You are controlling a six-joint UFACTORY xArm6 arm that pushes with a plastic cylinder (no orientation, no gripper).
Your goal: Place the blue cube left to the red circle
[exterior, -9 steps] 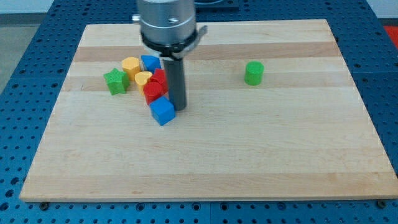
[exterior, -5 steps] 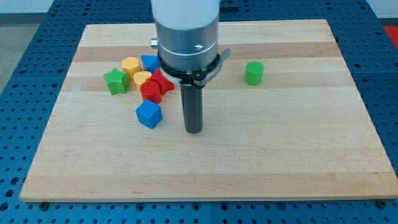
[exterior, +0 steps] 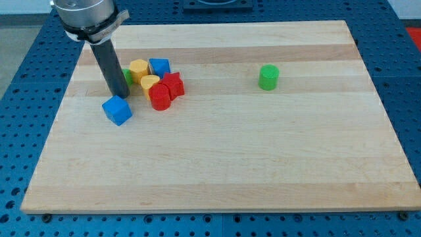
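Blue cube (exterior: 117, 110) sits alone on board (exterior: 263, 164), at view's left of red circle (exterior: 159, 96) and slightly lower — apart, so probably placed. My tip (exterior: 116, 96) just behind cube, about touching. No pincer on rod.

We get bright, even overhead light, no glare on the tabletop (exterior: 263, 151). Shadows are soft and short, hugging each block, e.g. the blue cube (exterior: 117, 110) at roughly 5 o'clock. Focus is sharp across the frame; no motion blur on the rod, no visible edge distortion.
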